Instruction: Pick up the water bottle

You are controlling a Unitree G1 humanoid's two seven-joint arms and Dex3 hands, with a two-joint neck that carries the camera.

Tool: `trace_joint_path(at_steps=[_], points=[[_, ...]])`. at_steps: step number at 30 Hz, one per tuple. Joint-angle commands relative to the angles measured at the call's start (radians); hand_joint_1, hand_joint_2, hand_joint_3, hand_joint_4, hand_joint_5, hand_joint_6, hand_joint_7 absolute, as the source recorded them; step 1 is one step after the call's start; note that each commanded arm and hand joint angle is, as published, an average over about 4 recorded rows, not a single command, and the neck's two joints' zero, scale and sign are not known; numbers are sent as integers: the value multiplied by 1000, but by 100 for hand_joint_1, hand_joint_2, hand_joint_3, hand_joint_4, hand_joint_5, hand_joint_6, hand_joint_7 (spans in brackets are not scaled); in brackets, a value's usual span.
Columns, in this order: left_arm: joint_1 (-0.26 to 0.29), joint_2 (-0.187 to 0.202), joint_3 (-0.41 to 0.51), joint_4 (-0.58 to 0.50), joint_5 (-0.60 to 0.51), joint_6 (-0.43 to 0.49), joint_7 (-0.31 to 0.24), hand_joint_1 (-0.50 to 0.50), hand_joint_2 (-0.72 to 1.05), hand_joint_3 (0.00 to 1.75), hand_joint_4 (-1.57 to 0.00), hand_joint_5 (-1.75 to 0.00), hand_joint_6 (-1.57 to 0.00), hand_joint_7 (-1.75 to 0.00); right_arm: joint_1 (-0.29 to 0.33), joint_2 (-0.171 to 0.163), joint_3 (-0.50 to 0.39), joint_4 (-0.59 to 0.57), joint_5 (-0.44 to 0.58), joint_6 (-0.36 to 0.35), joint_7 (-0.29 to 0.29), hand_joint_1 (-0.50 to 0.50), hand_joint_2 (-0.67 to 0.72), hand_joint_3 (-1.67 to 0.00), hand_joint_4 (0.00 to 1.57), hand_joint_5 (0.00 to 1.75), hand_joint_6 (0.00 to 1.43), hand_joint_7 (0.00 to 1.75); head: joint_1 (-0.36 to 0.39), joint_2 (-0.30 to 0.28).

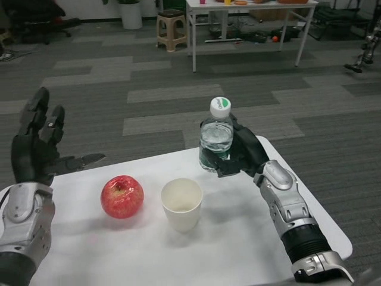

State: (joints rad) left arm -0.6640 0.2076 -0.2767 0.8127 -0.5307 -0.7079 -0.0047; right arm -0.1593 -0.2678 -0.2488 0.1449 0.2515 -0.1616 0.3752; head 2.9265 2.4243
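Bottle [216, 140] in right hand [241, 156] over white table [238, 250], grey carpet [178, 89]

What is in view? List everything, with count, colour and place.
water bottle: one, clear with a white and green cap, far side of the table, held upright.
apple: one, red, left of the cup.
cup: one, white, middle of the table.
table: one, white, near.
far table: one, white, across the room, with clutter on it.
stool: one, beige, left of the far table.
right hand: one, black, wrapped around the water bottle.
left hand: one, black, raised at the table's left edge, fingers spread.
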Motion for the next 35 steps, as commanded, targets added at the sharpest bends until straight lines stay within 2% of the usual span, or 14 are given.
trace_joint_path(at_steps=[1,5,8,12,19,22,26,35], points=[[-11,3,-11,-11,4,3,-7,-50,18,9,-34,0,-29,0,-25,-10,-7,1,5,-46,-14,-46,-62,-159,31,155,17,154,13,23],[-11,3,-15,-16,18,5,-14,-50,25,9,-34,0,-29,0,-24,-9,-14,2,11,-57,-20,-46,-62,-159,31,155,17,154,13,136],[-11,3,-15,-19,31,10,-17,-50,25,9,-34,0,-29,0,-23,-4,-26,1,20,-78,-29,-45,-64,-159,31,155,17,154,13,160],[-11,3,-15,-20,32,23,-21,-50,25,9,-34,0,-29,0,-23,4,-40,1,32,-99,-40,-44,-60,-159,31,155,17,154,1,242],[-13,3,-15,-20,32,33,-21,-50,25,9,-34,0,-29,0,-23,9,-46,2,35,-101,-44,-46,-60,-159,31,155,17,154,-7,246],[-16,3,-15,-18,32,33,-21,-50,25,9,-34,0,-29,0,-23,9,-45,1,34,-101,-44,-46,-65,-159,31,155,17,154,-9,243],[-19,3,-15,-15,32,33,-21,-50,25,9,-34,0,-29,0,-23,9,-45,2,34,-101,-44,-46,-60,-159,31,155,17,154,-14,236],[-20,1,-13,-12,32,33,-21,-50,25,9,-34,0,-29,0,-23,9,-42,1,31,-101,-44,-46,-63,-159,31,155,17,154,-19,221]])
